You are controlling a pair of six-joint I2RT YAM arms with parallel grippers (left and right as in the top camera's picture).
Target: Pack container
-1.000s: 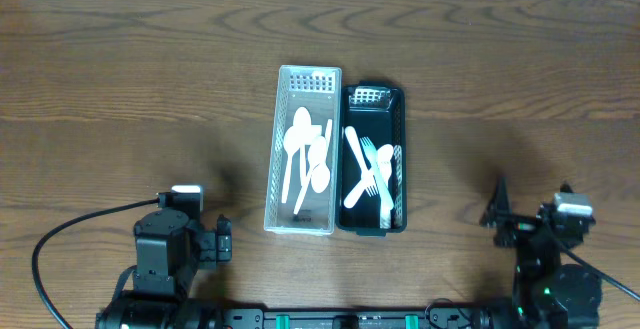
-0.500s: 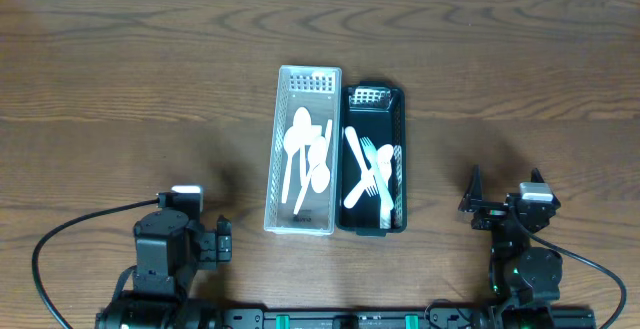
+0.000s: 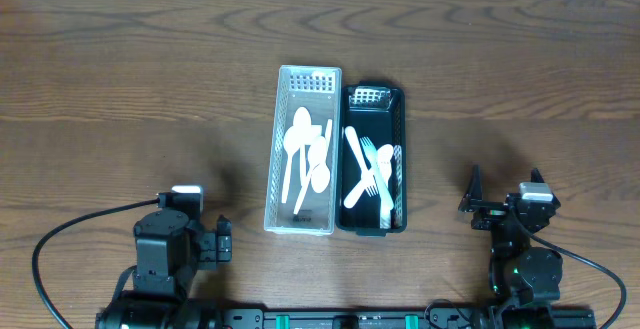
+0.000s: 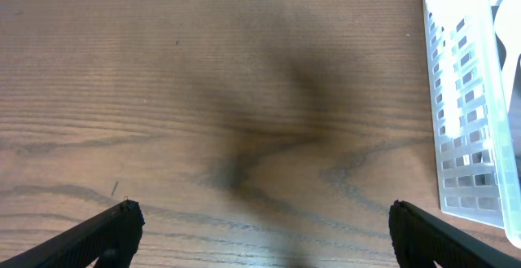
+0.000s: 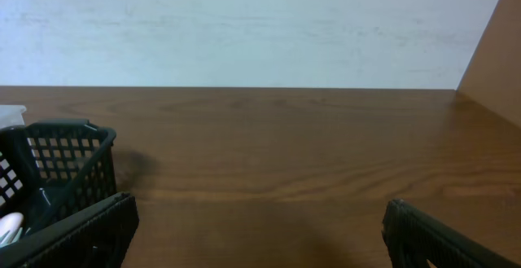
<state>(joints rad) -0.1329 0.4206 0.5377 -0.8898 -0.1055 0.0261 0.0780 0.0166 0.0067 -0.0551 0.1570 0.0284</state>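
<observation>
Overhead: clear basket [image 3: 310, 73] of white spoons [image 3: 300, 145] and black basket [image 3: 403, 159] of white cutlery [image 3: 368, 165] touch side by side mid-worktop [image 3: 120, 89]; left arm [image 3: 165, 251] and right arm [image 3: 527, 254] sit at the front edge.
Left wrist: left gripper [image 4: 260, 235] spread wide, holding nothing, beside the clear basket.
Right wrist: right gripper [image 5: 260, 235] spread wide, holding nothing; black basket ahead-left.

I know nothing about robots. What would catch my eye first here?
Two slotted baskets sit side by side at the centre: a clear basket of white spoons and a black basket of crossed white cutlery. At the near edge, the left end effector and right end effector both hang open, empty.
</observation>
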